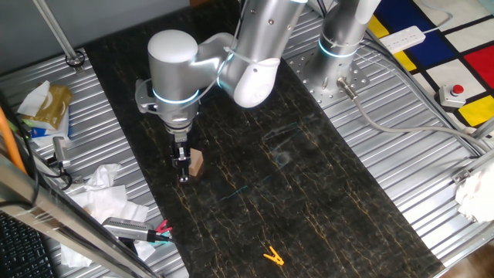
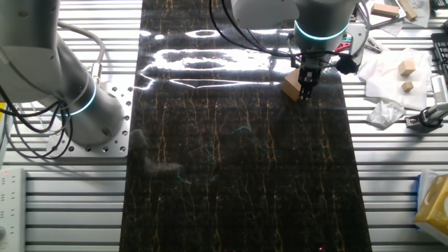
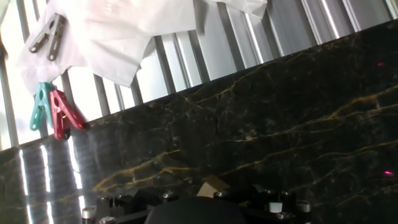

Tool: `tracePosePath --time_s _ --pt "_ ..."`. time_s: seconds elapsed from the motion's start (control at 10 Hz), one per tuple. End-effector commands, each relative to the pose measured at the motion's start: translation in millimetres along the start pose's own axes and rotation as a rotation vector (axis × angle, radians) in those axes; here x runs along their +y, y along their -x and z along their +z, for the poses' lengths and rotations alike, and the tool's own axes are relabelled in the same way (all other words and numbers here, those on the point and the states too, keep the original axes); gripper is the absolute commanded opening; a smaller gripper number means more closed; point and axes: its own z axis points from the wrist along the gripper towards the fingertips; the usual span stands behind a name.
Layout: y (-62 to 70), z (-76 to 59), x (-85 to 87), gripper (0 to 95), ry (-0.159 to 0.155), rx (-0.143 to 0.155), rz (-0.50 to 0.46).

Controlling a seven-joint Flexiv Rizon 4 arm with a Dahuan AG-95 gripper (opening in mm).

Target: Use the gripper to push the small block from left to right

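The gripper [image 1: 183, 166] stands vertically over the black marble-patterned mat [image 1: 309, 193], fingertips a little above mat level, on the left side of the small block [image 1: 196, 163]. Fingers and block appear to touch or sit just beside each other; actual contact cannot be confirmed. The fingers are fully open with nothing between them.

Risk: the contact edge is narrow relative to the block face. If it bears off-centre, the block is likely to rotate and slip past the fingers rather than travel straight to the right. The polished mat offers little friction, so the block may also skid ahead of the gripper. If the fingertips ride too low, they may drag on the mat.

The small block lies near the left edge of the mat, well apart from the orange clip [image 1: 272, 255] at the near end. It is a plain light-tan wooden cube, standing flat, about as wide as the gripper. In the hand view only one tan corner [image 3: 211, 185] shows, just beyond the gripper body.
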Motion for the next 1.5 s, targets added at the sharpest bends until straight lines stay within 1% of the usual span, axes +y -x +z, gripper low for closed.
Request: tracePosePath --time_s 0.1,0.2,0.5,0.6,0.9,1.0,1.2,1.5 --pt "-0.1 -0.4 2.0 95.0 0.001 -0.001 0.001" --pt "0.4 -1.4 5.8 95.0 0.002 -0.001 0.002" --pt "0.9 -2.3 8.1 95.0 -0.001 -0.001 0.001" --pt "0.9 -2.3 8.1 95.0 -0.009 -0.004 -0.012" --pt "0.9 -2.2 8.0 95.0 -0.045 -0.010 -0.052" --pt "0.8 -2.1 7.6 95.0 -0.071 -0.014 -0.079" --pt "-0.6 0.0 2.6 95.0 -0.101 -0.017 -0.111" --pt "-4.2 3.5 -7.8 95.0 -0.117 -0.020 -0.140"
